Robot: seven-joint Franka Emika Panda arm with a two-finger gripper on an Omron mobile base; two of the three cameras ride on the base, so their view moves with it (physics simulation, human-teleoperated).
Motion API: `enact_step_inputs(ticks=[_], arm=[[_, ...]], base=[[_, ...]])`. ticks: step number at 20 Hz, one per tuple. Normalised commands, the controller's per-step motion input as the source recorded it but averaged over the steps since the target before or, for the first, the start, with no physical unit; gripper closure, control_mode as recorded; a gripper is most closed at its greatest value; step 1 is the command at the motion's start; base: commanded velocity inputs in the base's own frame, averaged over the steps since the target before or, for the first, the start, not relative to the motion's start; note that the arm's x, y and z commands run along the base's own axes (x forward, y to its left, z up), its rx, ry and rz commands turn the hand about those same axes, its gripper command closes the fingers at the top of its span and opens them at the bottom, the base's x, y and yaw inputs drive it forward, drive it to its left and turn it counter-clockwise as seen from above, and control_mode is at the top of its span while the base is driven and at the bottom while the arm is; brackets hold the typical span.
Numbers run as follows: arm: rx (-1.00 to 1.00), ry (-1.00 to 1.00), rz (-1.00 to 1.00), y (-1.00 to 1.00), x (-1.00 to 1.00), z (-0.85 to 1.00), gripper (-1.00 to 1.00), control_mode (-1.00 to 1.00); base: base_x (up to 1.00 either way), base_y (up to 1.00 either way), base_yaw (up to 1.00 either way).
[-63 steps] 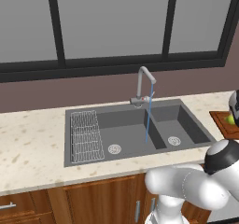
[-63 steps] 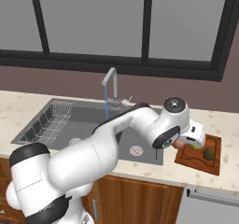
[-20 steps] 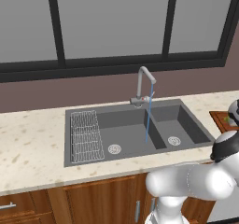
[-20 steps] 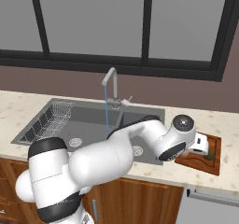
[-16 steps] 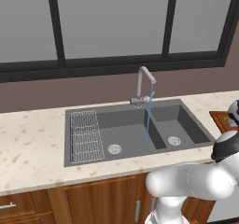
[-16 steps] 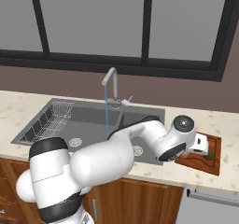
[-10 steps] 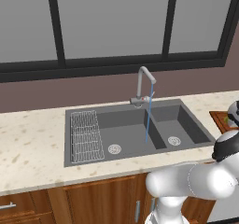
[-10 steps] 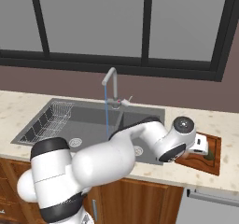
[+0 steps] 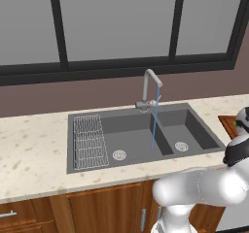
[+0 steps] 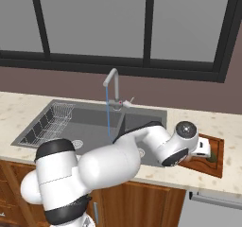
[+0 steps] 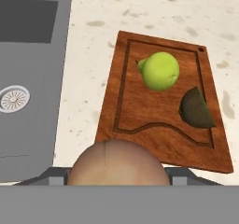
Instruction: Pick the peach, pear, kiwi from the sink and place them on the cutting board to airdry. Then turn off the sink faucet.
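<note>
My gripper is shut on the peach, a pale tan-pink round fruit low in the hand view, above the near end of the cutting board. On the board lie the yellow-green pear and, to its right, the dark kiwi. In the right base view the gripper hangs over the cutting board beside the kiwi. The sink faucet runs a thin blue stream into the sink; both sink basins hold no fruit.
A wire rack lies in the left basin. One silver drain sits left of the board in the hand view. Speckled countertop surrounds the board, and a dark-framed window stands behind the faucet.
Since three seconds ago the arm has carried the peach slightly rightward over the board. Over the last second it has hardly moved.
</note>
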Motion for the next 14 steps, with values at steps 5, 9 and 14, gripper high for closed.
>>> enact_step_inputs(ticks=[5, 9, 14], arm=[[-0.01, 0.0, 0.04, -0.07, 0.13, -0.1, 1.0, -1.0], [-0.01, 0.0, 0.04, -0.09, 0.17, -0.12, 1.0, -1.0], [0.0, 0.0, 0.05, -0.26, 0.17, -0.15, 1.0, -1.0]], base=[[0.0, 0.0, 0.0], [0.0, 0.0, 0.0], [0.0, 0.0, 0.0]])
